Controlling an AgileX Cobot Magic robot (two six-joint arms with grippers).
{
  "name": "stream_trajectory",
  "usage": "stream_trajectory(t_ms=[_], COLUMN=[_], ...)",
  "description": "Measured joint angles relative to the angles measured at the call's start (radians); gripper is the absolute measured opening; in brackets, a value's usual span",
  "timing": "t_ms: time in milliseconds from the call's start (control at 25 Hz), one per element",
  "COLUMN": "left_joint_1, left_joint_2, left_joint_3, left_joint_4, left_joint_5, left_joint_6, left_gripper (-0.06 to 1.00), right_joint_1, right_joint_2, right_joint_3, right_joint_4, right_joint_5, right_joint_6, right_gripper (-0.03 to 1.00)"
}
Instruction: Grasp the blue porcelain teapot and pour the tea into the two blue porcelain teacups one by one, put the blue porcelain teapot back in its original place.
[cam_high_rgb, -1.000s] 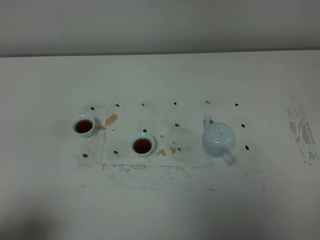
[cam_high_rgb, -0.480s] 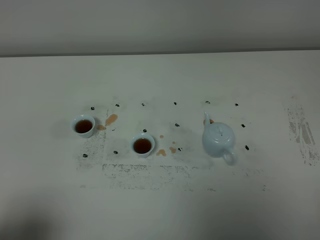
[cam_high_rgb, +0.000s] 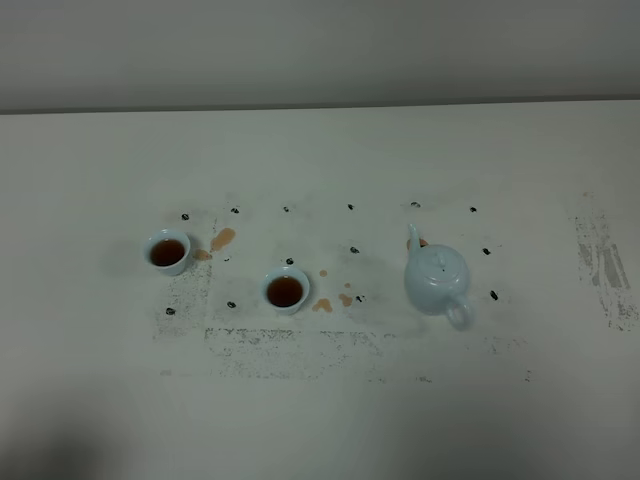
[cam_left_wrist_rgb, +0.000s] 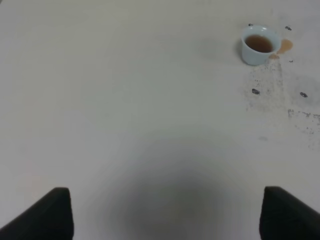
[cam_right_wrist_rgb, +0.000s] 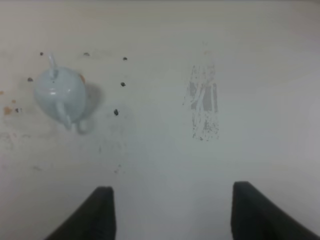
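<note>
I am working over what looks like a bare robot test bench in a lab rather than a home or tea room; the white table (cam_high_rgb: 320, 420) is plain and uncovered, backed by a blank pale wall (cam_high_rgb: 320, 50); around the blue porcelain teapot (cam_high_rgb: 436, 280) the surface carries rows of small black marker dots (cam_high_rgb: 354, 250), set out like placement references; scuffed grey wear patches (cam_high_rgb: 605, 265) lie well to the teapot's right and below it; brown tea spills (cam_high_rgb: 223, 238) stain the tabletop to the teapot's left.
</note>
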Motion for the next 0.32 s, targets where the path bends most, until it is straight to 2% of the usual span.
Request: stream_trajectory(t_ms=[320], left_joint_1=[0.0], left_joint_2=[0.0], left_joint_3=[0.0], left_joint_4=[0.0], left_joint_5=[0.0], left_joint_6=[0.0], left_gripper=[0.72], right_joint_1=[0.0], right_joint_2=[0.0], right_joint_3=[0.0], right_joint_4=[0.0], right_joint_5=[0.0], right_joint_6=[0.0], right_gripper=[0.49])
